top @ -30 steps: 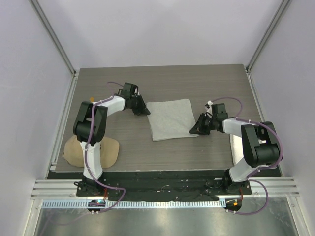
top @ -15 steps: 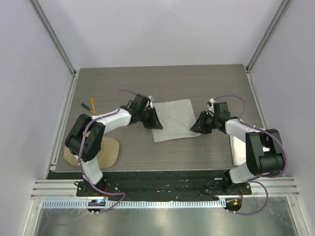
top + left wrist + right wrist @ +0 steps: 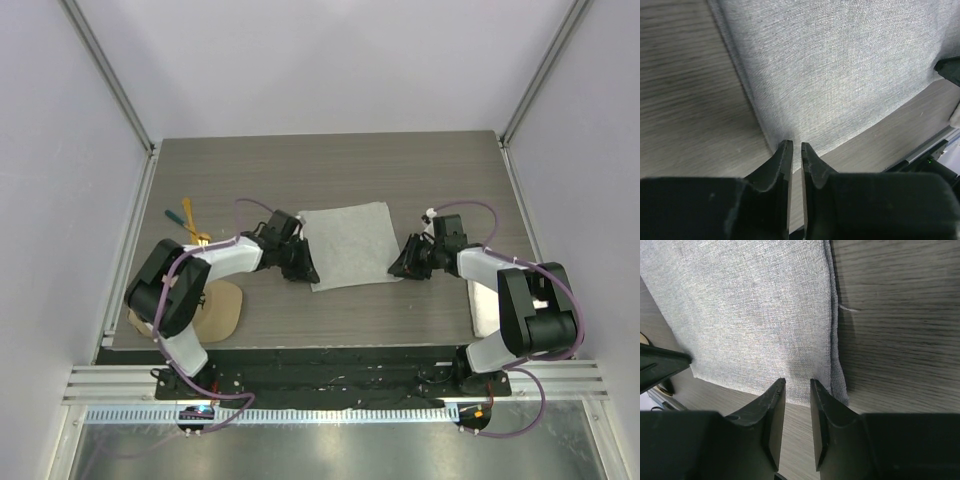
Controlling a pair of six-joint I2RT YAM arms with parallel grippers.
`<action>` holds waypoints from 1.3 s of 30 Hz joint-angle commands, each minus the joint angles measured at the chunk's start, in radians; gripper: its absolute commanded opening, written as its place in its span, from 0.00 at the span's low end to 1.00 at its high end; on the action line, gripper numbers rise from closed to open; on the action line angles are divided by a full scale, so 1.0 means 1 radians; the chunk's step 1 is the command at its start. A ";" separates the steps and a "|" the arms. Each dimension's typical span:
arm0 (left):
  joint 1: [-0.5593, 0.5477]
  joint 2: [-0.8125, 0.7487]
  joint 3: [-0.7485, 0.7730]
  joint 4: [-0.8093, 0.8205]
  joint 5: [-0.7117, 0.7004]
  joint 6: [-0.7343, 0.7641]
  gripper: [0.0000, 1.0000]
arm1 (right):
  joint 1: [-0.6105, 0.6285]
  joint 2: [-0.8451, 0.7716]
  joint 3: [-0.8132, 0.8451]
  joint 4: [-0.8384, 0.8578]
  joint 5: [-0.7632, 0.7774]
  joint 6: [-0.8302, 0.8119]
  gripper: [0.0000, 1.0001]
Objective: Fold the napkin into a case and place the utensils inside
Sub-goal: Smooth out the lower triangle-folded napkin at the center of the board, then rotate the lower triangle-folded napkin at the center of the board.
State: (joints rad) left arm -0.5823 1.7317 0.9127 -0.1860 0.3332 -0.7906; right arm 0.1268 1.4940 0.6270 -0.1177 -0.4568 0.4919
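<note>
Napkin point(image 3: 348, 245) flat; left end effector point(image 3: 793, 146) slightly open at lower-left corner, right end effector point(image 3: 796, 385) apart astride lower-right edge, readying fold.

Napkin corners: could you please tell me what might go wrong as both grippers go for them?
The left gripper sits at the very tip of a corner of the napkin, so it may catch too little cloth and slip. The right gripper is over the near hem, in from its corner; uneven holds could skew the fold.

walls point(image 3: 330, 60): pale lilac, evenly lit; table point(image 3: 330, 165): grey woodgrain; corner rails point(image 3: 108, 72): perhaps aluminium
</note>
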 commanded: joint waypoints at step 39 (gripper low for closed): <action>0.007 -0.098 -0.195 0.232 0.012 -0.180 0.54 | -0.093 -0.084 -0.004 -0.045 0.041 -0.010 0.64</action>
State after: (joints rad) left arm -0.5800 1.6077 0.7017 0.0357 0.3756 -0.9802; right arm 0.0345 1.3949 0.6128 -0.2142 -0.3958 0.4728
